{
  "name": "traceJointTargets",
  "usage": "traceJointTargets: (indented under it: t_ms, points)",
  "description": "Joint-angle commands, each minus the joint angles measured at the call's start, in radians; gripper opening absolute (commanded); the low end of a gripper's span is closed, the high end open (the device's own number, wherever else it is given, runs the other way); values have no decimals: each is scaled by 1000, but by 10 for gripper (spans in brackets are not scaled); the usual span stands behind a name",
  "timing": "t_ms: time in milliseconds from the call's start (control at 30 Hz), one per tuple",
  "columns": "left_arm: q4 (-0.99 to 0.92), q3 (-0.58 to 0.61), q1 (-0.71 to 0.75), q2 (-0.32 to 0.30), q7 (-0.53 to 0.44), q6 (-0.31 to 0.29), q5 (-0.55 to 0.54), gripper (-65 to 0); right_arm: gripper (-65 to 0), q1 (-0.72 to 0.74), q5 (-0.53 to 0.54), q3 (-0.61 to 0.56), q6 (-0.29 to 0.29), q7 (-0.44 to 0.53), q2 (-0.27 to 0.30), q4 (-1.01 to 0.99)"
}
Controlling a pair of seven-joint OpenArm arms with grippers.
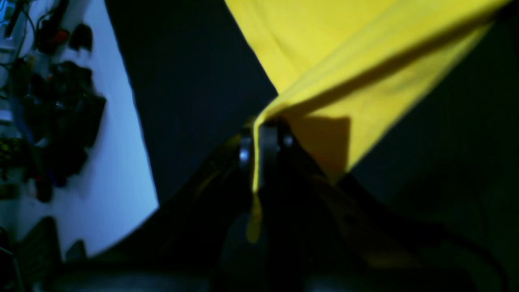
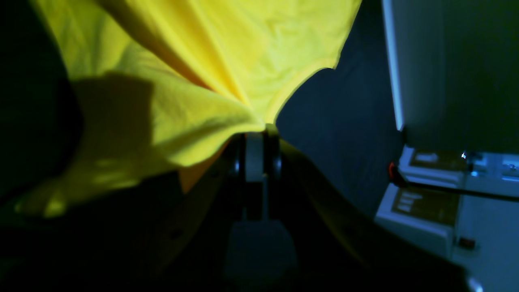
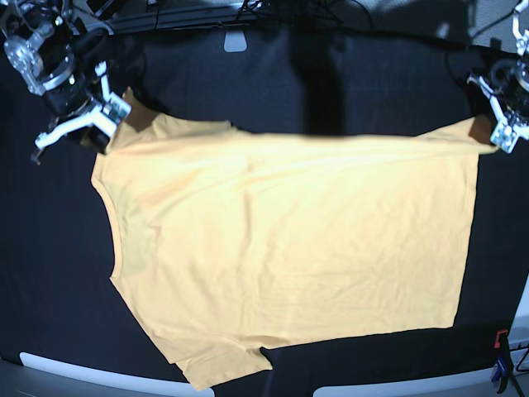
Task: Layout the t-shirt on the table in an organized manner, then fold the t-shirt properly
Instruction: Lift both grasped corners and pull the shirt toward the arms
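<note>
The t-shirt (image 3: 289,240), pale orange and plain, lies spread wide over the black table (image 3: 50,273). Its far edge is stretched taut between my two grippers. At the far left of the base view my right gripper (image 3: 111,116) is shut on one corner of the cloth. In the right wrist view the t-shirt (image 2: 194,61) looks yellow and bunches into the closed right gripper (image 2: 259,136). My left gripper (image 3: 498,136) is shut on the opposite corner at the far right. In the left wrist view the t-shirt (image 1: 348,61) runs as a folded edge into the closed left gripper (image 1: 259,136). A sleeve (image 3: 223,364) points toward the near edge.
White edge strips (image 3: 74,368) line the table's near rim, with a red clamp (image 3: 498,339) at the near right, also the red clamp (image 2: 391,170). Cables (image 3: 207,12) run along the far edge. Dark clutter (image 1: 61,109) lies on the pale floor beyond the table edge.
</note>
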Motion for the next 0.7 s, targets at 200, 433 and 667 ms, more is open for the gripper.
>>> traceJointTargets:
  t_ms: [200,433,667]
  points:
    - [-3,-11,-93,-12,-66,-39,-78,-650,-650,155,57,3,-20,16,-65,-65]
    - [-5,34,-128,-12,-95,-64,-97,-650,-650,298,55,-59,-20,16,-147,-161]
    - [-103,116,-212,-11,-104,-64,-97,-650,-650,468,51,-130,-21,16,-254,-307]
